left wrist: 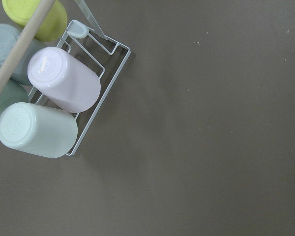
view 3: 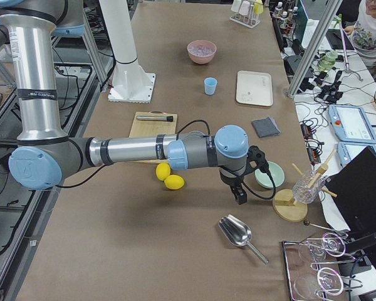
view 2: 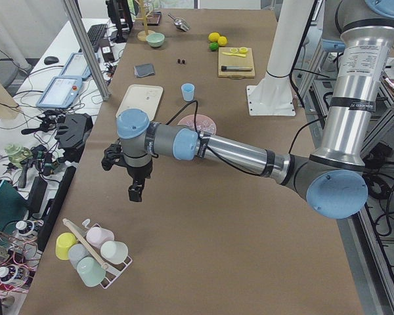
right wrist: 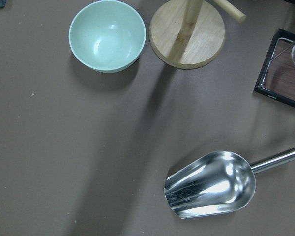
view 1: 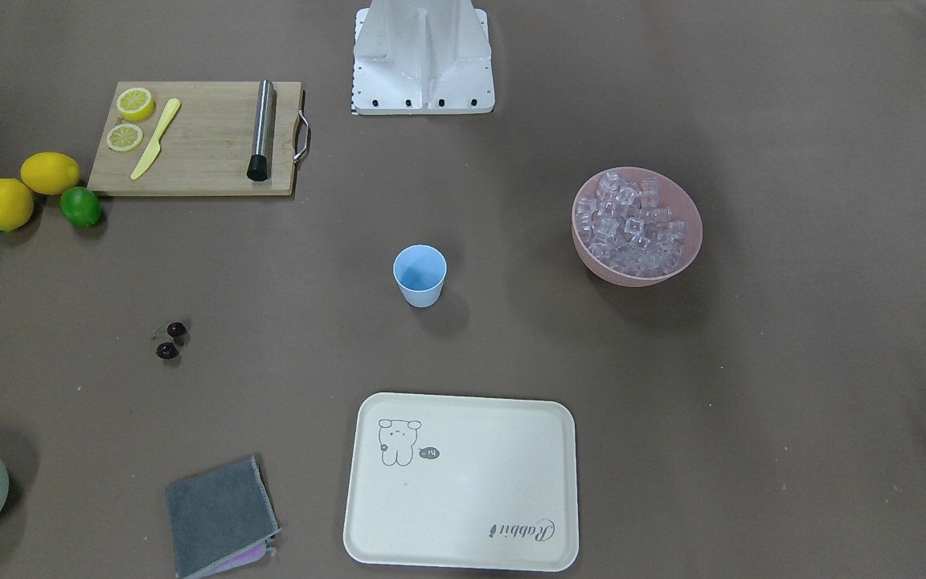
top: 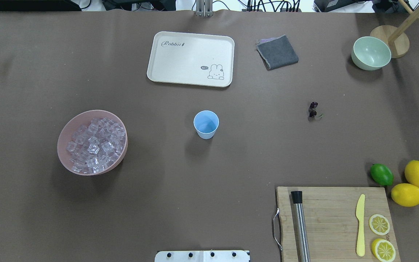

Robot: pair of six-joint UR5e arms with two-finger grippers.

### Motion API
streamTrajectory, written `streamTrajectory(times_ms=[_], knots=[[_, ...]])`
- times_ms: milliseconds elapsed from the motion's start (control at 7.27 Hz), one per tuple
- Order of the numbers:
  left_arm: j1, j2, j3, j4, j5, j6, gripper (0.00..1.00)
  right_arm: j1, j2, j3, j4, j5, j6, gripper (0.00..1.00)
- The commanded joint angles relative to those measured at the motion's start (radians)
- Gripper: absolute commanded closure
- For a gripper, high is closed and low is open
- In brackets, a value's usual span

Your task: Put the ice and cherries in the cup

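Observation:
The light blue cup (top: 206, 124) stands upright and empty at the table's middle; it also shows in the front view (view 1: 419, 275). The ice (top: 95, 145) fills a pink bowl (top: 64, 153) on the robot's left. The two dark cherries (top: 313, 109) lie on the table on the robot's right. My left gripper (view 2: 136, 192) hangs over the table's far left end, near a rack of cups (left wrist: 64, 93). My right gripper (view 3: 240, 195) hangs over the far right end, near a metal scoop (right wrist: 211, 184). I cannot tell whether either gripper is open or shut.
A cream tray (top: 191, 58), a grey cloth (top: 277, 52) and a pale green bowl (top: 371, 53) lie at the far side. A cutting board (top: 333, 222) holds a muddler, a yellow knife and lemon slices. Two lemons (top: 413, 183) and a lime (top: 381, 174) lie beside it.

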Motion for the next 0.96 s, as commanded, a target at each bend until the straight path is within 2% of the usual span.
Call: streamTrajectory(times_ms=[0,275,413,550,688,825], knots=[[0.003,0.014,-0.002,0.021,0.015,0.011,0.02,0.0,-0.006,0.002,0.003,0.0,-0.002,0.01],[0.005,0.055,-0.109,-0.009,0.016,0.008,0.02,0.0,-0.007,0.004,0.003,-0.002,-0.002,0.01],[0.008,0.051,-0.113,-0.025,0.032,-0.001,0.02,-0.002,0.008,-0.001,0.002,-0.005,0.001,0.01],[0.013,0.04,-0.116,-0.008,0.026,-0.009,0.02,-0.02,0.01,-0.005,0.003,-0.005,0.014,0.01],[0.049,0.005,-0.13,0.068,0.006,-0.059,0.02,-0.019,0.006,0.007,0.002,0.004,0.021,0.01],[0.098,0.011,-0.168,0.064,-0.008,-0.078,0.02,-0.022,0.003,0.007,0.002,0.0,0.021,0.01]])
